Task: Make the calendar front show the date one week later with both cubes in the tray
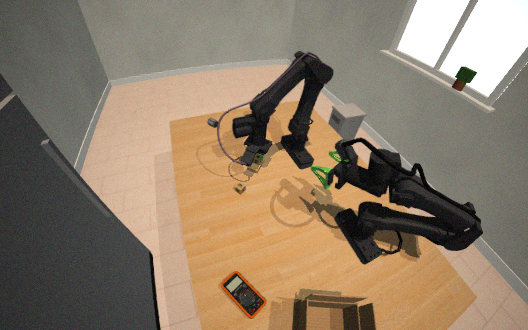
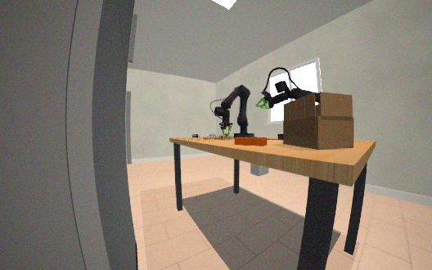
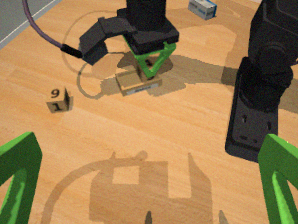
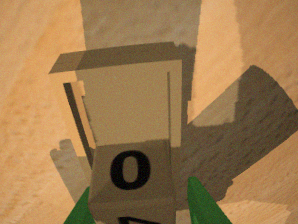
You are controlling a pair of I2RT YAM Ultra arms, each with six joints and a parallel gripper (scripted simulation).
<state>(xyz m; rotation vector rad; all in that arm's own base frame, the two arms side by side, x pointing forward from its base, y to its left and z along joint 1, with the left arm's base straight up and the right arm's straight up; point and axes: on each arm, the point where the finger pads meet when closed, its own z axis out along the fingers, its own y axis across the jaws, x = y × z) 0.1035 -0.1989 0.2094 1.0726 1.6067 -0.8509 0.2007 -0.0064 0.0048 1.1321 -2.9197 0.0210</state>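
Note:
The wooden calendar tray (image 3: 123, 84) (image 4: 130, 100) lies on the table; its pale label strip faces the left wrist camera, its lettering unreadable. One cube (image 4: 131, 192) sits at one end of the tray, with 0 on the side facing the tray's empty part and part of another digit on top, below the 0 in the right wrist view. My right gripper (image 4: 142, 190) (image 2: 226, 133) is partly open around this cube, with a gap visible at one finger. The other cube (image 3: 58, 100) (image 1: 240, 188) lies loose on the table, showing 9 on top and 1 on a side. My left gripper (image 3: 149, 145) (image 1: 321, 161) is open, empty and raised above the table.
The right arm's base (image 3: 250, 130) stands near the tray. An orange multimeter (image 1: 243, 295) (image 2: 250, 141) and an open cardboard box (image 2: 318, 127) stand farther off. A small pale box (image 3: 202, 8) lies beyond the tray. The right arm's cable loops beside it.

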